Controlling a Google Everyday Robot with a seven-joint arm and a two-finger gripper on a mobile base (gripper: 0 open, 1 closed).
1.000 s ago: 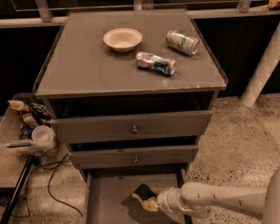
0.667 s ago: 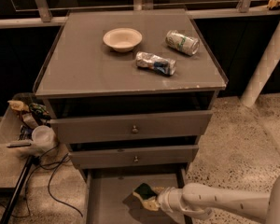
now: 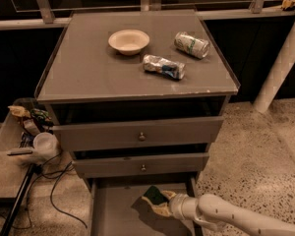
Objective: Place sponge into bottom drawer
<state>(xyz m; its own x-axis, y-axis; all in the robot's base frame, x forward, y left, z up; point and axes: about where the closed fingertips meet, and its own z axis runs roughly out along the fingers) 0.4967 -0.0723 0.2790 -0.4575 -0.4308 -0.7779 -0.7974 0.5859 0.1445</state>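
Note:
The bottom drawer (image 3: pixel 113 213) is pulled out at the foot of the grey cabinet, showing its flat grey floor. The sponge (image 3: pixel 155 197), dark green on top and pale yellow below, is inside the drawer area, held tilted just above the floor. My gripper (image 3: pixel 160 203) reaches in from the lower right on a white arm and is shut on the sponge.
On the cabinet top (image 3: pixel 88 73) stand a cream bowl (image 3: pixel 129 41) and two crushed silver cans (image 3: pixel 163 66) (image 3: pixel 191 44). Two upper drawers with round knobs (image 3: pixel 141 136) sit above. A clear bin of clutter (image 3: pixel 24 132) and cables lie at the left. A white post (image 3: pixel 280 68) stands at the right.

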